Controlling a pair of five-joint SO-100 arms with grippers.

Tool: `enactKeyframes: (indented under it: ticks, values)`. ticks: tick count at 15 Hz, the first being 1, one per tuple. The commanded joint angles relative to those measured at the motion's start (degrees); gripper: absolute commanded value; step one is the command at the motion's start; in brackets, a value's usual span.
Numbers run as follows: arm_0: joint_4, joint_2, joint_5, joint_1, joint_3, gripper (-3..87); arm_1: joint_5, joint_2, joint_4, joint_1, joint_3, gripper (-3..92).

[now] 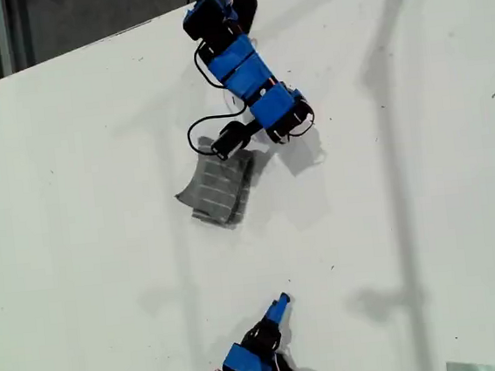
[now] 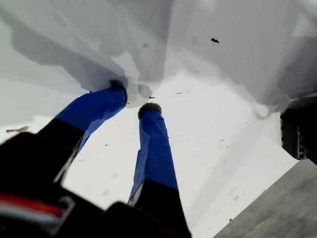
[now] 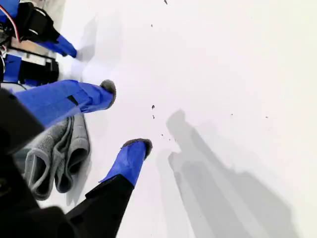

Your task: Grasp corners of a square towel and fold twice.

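Table [image 1: 79, 254]: white, marked with a few dark specks; most of the exterior view is filled by it.
Towel [image 1: 217, 188]: found just left of the centre of the exterior view. It is lying on the table, folded into a rumpled bundle of layers, dark grey with thin white stripes.
Corners: not to be told apart within the bundle.
My second gripper [image 3: 126, 116]: jaws slightly open, nothing held between them, only bare table seen in the gap. The towel's rounded folds are seen just beside one finger, outside the jaws. Contact cannot be judged.
Second arm [image 1: 245, 72]: reached in from 12 o'clock in the exterior view, its end placed at about 1 o'clock of the towel.
My first gripper [image 2: 133, 99]: jaws parted by a narrow gap, nothing gripped, tips held over bare table.
First arm [image 1: 256, 360]: seated at 6 o'clock in the exterior view, well apart from the towel.
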Motion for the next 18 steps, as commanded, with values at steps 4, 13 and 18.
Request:
enactKeyframes:
  ticks: [4, 13, 18]
  values:
    - [-0.4, 0.3, 0.6, 0.2, 0.2, 19.0, 8.5, 40.2, -2.4, -8.4, 27.8, 12.1]
    - [-0.4, 0.4, 0.7, 0.2, 0.2, 18.6, -1.0, 107.9, -27.1, 1.1, 72.1, 16.3]
    - [-0.4, 0.4, 0.6, 0.2, 0.2, 17.3, -13.3, 143.8, -18.1, 20.6, 79.8, 17.1]
